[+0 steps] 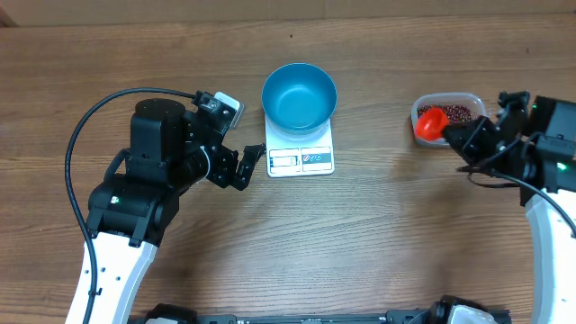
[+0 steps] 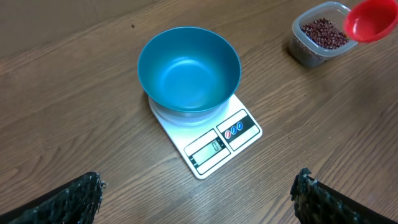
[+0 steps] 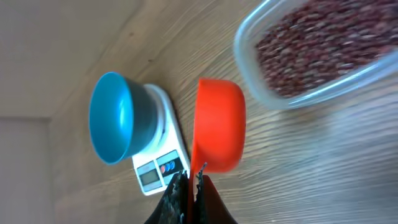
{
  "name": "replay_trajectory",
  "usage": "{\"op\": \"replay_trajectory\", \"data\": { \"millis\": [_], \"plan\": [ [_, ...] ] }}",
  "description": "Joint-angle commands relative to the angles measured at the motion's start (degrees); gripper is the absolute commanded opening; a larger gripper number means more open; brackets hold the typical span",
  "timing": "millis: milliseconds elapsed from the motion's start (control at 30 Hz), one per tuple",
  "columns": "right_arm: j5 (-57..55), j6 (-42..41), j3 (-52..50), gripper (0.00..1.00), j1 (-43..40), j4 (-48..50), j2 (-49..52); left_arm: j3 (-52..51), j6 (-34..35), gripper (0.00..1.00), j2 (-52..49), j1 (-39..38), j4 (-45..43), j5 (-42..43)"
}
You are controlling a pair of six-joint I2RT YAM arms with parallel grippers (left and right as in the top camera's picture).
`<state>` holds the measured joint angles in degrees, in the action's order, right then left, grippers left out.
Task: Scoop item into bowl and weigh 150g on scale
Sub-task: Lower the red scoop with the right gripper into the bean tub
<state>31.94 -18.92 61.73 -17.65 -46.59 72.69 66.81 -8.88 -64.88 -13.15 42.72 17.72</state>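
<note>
Fingers (image 2: pixel 74 200) of left gripper (image 1: pixel 247 168) spread wide, idle beside scale (image 1: pixel 301 155); blue bowl (image 1: pixel 299 94) on it, empty. Right gripper (image 3: pixel 191 185) pinches red scoop (image 3: pixel 217 124) handle by tub (image 3: pixel 292 99) of beans (image 3: pixel 323 43): dig deep, lift level.

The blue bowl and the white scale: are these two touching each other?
Touching. The left wrist view shows the blue bowl standing with its base on the white scale, on its platform.
</note>
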Motion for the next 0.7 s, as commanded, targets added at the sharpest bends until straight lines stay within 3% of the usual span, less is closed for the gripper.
{"op": "replay_trajectory", "data": {
  "millis": [0,667],
  "plan": [
    [0.3,3.0,1.0,0.04,-3.4,-0.9,-1.3,1.0,1.0,1.0,0.4,-0.4,0.2,-0.3],
    [0.3,5.7,1.0,0.04,-4.6,-2.5,-1.3,1.0,1.0,1.0,0.4,-0.4,0.2,-0.3]
  ]
}}
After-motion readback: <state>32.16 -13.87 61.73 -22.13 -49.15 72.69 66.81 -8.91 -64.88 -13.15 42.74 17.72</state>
